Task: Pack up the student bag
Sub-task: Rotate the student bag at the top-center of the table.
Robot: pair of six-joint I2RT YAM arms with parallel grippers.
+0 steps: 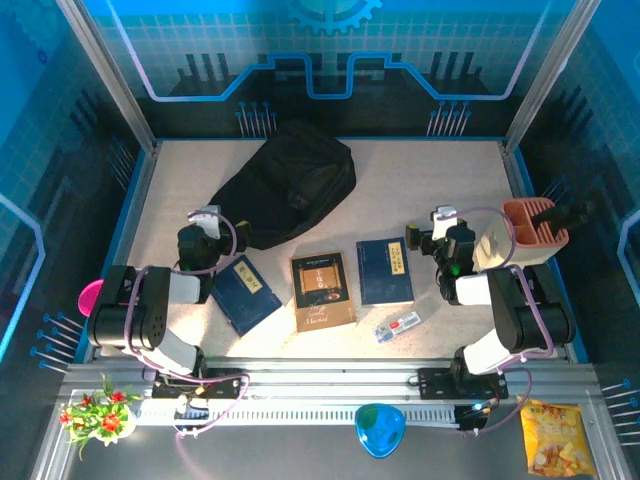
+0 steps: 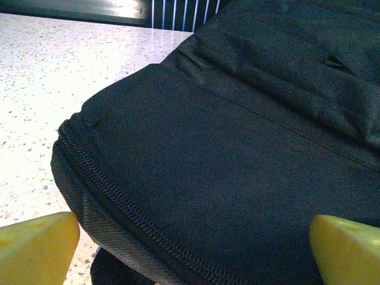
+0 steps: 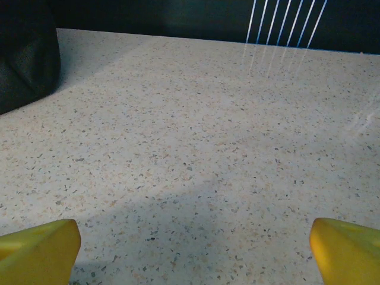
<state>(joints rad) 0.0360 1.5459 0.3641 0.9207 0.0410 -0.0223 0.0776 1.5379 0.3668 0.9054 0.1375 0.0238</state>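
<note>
The black student bag [image 1: 285, 185] lies at the back centre of the table, zipper closed; its fabric and zipper seam [image 2: 225, 154] are close before the left wrist camera. My left gripper [image 1: 205, 222] sits at the bag's near-left corner, open, its yellow fingertips [image 2: 35, 246] wide apart with the bag just ahead, nothing held. My right gripper [image 1: 432, 232] is open over bare table, right of the books, with yellow fingertips [image 3: 344, 249] spread. Two dark blue books [image 1: 245, 293] [image 1: 385, 270] and a brown book [image 1: 322, 290] lie flat in front.
A small white and red item [image 1: 397, 326] lies near the front edge. A salmon holder [image 1: 535, 230] stands at the right. A pink object [image 1: 90, 297] sits at the left edge. The bag's edge [image 3: 27, 59] shows at the left of the right wrist view.
</note>
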